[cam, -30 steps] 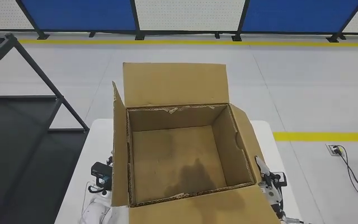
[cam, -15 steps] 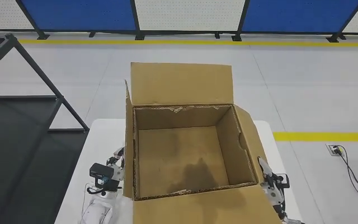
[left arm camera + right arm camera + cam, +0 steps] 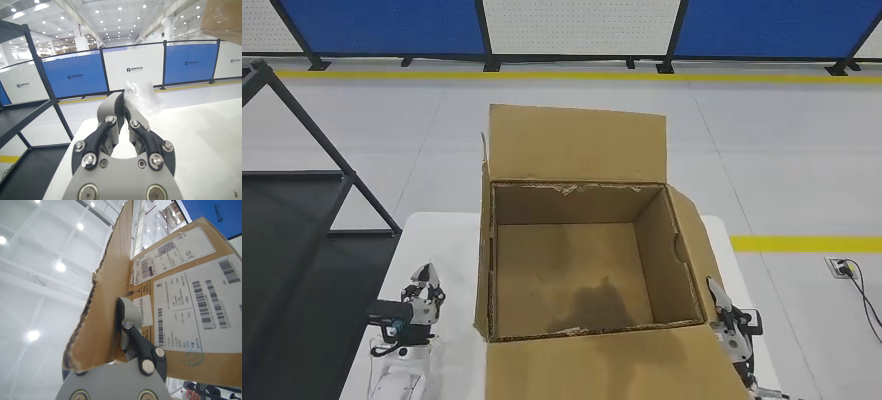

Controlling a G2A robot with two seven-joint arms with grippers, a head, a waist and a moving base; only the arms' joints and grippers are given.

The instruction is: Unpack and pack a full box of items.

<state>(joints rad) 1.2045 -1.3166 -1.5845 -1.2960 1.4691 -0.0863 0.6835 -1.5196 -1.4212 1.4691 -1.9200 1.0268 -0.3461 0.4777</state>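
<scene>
**Near edge, left side.** The left gripper hangs over the white table, beside the box's left wall but not touching it. Its fingers are closed flat on a scrap of clear film, most of which sticks out past the tips.

**Near edge, right side.** The right gripper is clamped on the box's side flap. 1 finger presses the cardboard; the other is hidden behind it.

**Centre.** The box hangs open above the table, held by its side flap. Its floor is bare and no items are inside. The far flap stands upright.

**Beyond.** A black rack stands left of the table.

**Risks.**
1. The box looks empty and light, so any pull on the flap could swing or tip it.
2. The flap edges are ragged, so a hard tug could tear the fold.
3. The film is thin and may cling to a pad on release, or slip out early.
</scene>
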